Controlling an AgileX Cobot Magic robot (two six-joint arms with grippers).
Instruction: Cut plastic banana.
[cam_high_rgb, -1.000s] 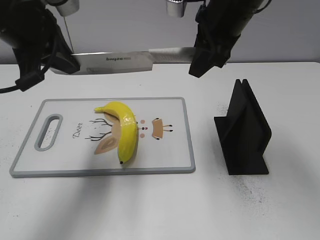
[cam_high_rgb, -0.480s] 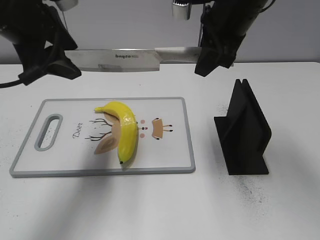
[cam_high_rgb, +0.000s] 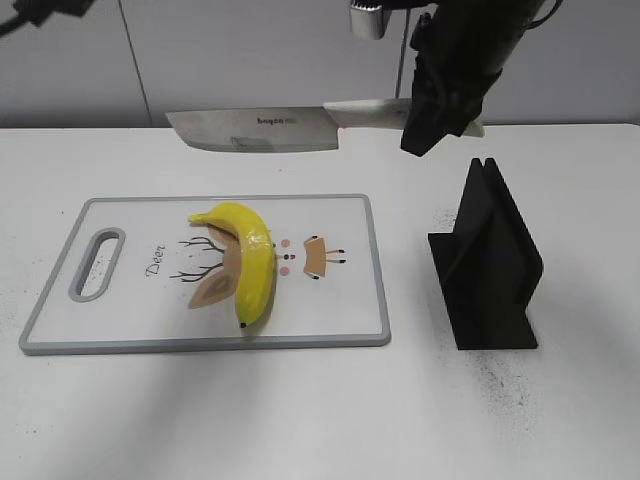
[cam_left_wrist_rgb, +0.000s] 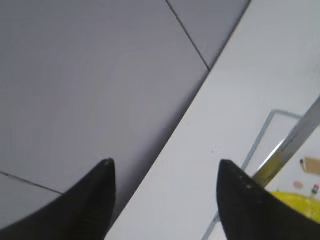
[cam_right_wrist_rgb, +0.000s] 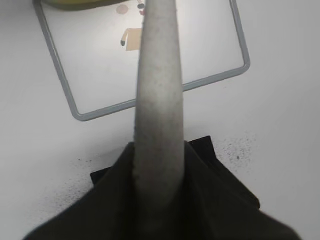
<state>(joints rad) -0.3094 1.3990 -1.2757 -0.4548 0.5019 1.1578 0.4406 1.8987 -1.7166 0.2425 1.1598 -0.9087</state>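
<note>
We see the plastic banana lying on the cutting board, ready for slicing. Behind the board, our right gripper clamps the knife handle, blade level above it. Our left gripper stands spread, empty.

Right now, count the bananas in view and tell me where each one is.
1. The banana lies on the cutting board, over its deer print, uncut. The knife hangs above. None seems hidden.

White desk — carries a grey-rimmed cutting board, lying flat. Black knife stand sits upright on the desk just right of the board — not touching it.
</note>
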